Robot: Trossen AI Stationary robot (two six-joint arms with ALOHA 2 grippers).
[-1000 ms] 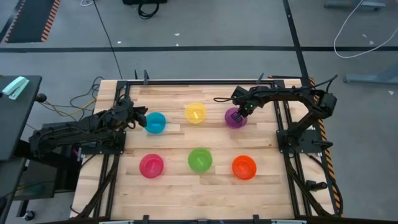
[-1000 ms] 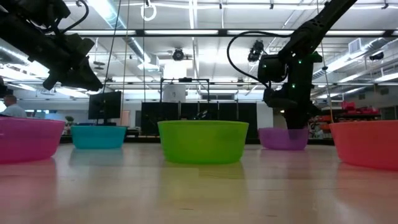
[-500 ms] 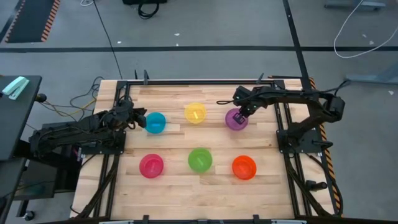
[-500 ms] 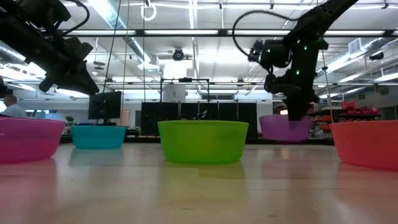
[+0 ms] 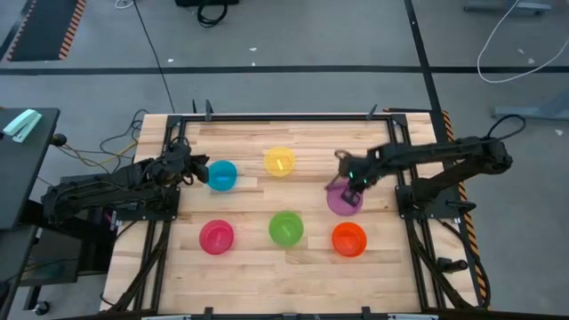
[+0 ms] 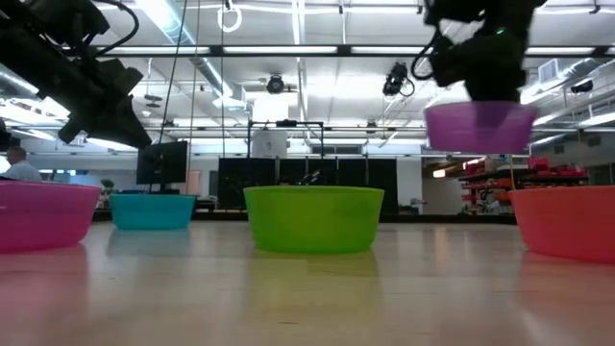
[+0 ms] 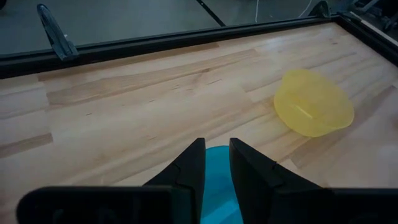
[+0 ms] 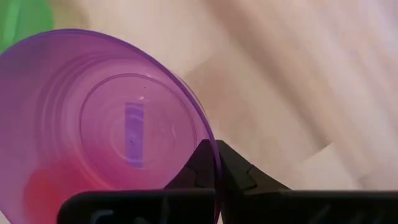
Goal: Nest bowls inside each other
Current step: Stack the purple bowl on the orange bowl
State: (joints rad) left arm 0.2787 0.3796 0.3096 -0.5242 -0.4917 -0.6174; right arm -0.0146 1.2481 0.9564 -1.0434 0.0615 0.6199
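On the worktop stand five bowls; the right gripper carries the purple bowl aloft toward the orange bowl, fingers pinched on its rim. That thin edge-grip could slip, tipping it. The left gripper hovers over the blue bowl, fingers slightly parted, empty.

Purple bowl lifted off table by right gripper; carried toward orange bowl.

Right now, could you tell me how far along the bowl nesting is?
Nothing is nested yet. The right pincer holds the purple bowl by its rim, lifted off the table. The blue, yellow, pink, green and orange bowls sit apart.
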